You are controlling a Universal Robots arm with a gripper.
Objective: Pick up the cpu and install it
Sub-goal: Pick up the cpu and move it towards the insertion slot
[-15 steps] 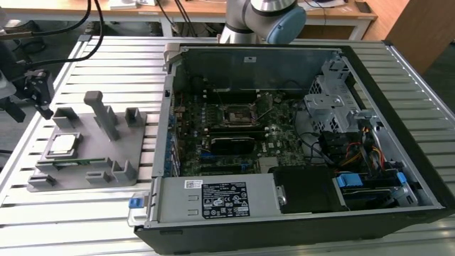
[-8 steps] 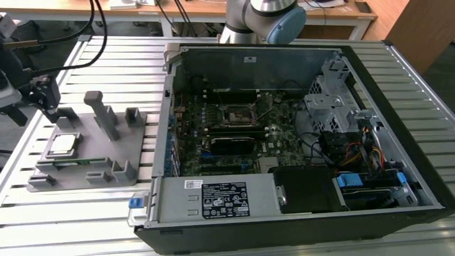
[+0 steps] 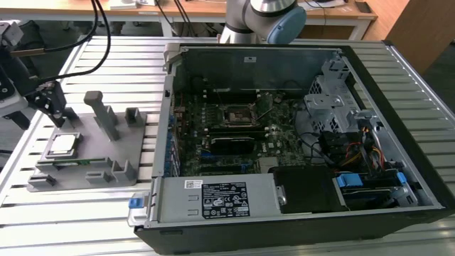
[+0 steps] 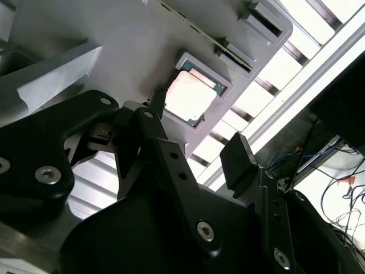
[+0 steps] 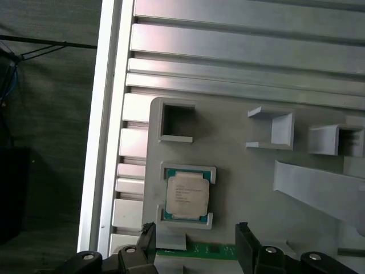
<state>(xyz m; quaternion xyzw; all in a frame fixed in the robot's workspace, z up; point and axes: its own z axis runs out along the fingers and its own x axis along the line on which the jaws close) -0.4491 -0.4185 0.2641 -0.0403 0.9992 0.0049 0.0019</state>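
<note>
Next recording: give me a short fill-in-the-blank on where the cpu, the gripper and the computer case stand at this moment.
1. The small square silver-topped cpu rests in a ____ plastic fixture tray.
2. The black gripper, near the cpu, has its fingers ____ and holds nothing.
3. The tray stands on the exterior view's ____ of the open black computer case.

Missing words: grey; open; left.

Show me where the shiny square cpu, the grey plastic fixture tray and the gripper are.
Small flat silver-topped square cpu (image 5: 186, 196), first wrist view, centre of its metal top.
Grey plastic fixture tray (image 5: 245, 182), first wrist view, bare flat floor.
Black two-fingered gripper (image 5: 195, 228), first wrist view, midway between its open fingertips.
</note>
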